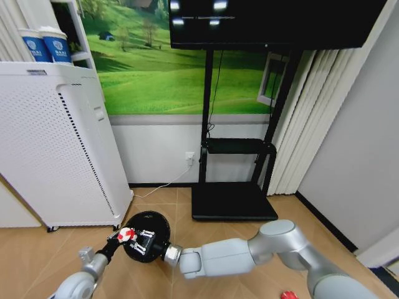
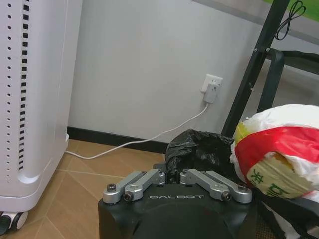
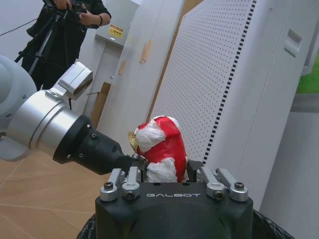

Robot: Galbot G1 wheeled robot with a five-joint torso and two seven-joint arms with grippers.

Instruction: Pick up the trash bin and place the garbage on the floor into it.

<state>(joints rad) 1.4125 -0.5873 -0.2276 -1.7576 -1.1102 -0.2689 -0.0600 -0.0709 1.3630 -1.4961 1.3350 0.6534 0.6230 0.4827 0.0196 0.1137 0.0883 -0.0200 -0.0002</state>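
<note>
While the herringbone parquet floor runs from wall to wall beneath me, the largest item recorded is the tall white perforated cabinet, standing on casters at my left with two blue-and-white paper cups on its top. Ahead, against the meadow mural, a black TV stand rests its flat base on the floor, and a white cable trails from a wall socket down along the skirting. My right arm reaches across low in front of me, and my right gripper sits at the black trash bin, which is near the foot of the cabinet; the bin is lined with a black plastic bag. From the right wrist, the bin's rim shows directly under that gripper's body, with its fingers spread to either side of a crumpled red-and-white wrapper. My left gripper is over the bin's near-left edge, closed upon its rim and black bag. The right wrist view shows the wrapper between the fingers of the right gripper, just above the bin's opening. A further small red piece of garbage lies on the floor at my right, well apart from the bin.
</note>
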